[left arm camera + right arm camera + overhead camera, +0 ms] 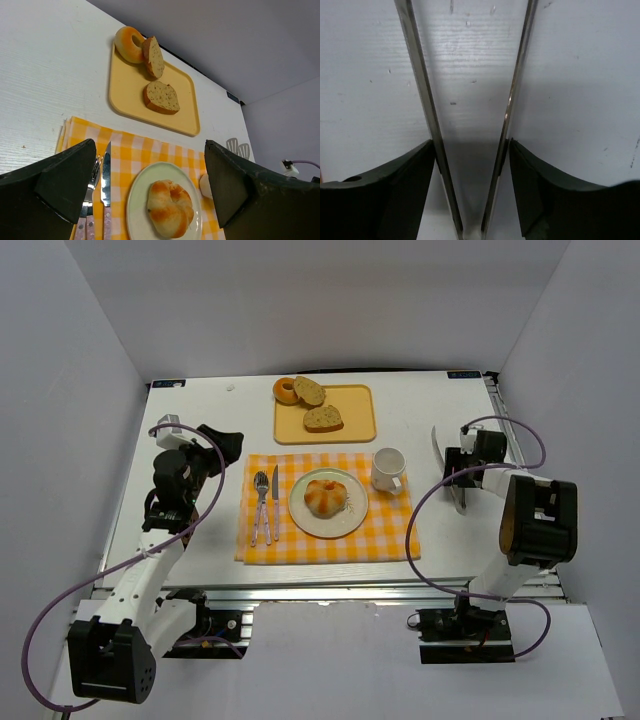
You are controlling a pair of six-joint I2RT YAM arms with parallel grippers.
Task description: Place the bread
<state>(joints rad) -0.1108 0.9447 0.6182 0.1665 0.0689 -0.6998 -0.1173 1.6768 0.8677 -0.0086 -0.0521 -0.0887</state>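
Bread (325, 497) on plate (300, 517); left end effector (222, 443) released, right (441, 447) grasping tongs (427, 120).

Setting: a robotics laboratory test cell, not a home. Evidence: a white bench (200, 560) on aluminium framing, enclosed by plain white panel walls (70, 360); two arms bolted at its near edge; exposed purple cabling (40, 640). The checked placemat (385, 540) and tableware form a staged setting.

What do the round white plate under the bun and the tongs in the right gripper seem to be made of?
Round white plate: probably glazed ceramic, smooth with a slight sheen. Tongs: apparently polished metal, thin mirror-like arms, held by the right gripper.
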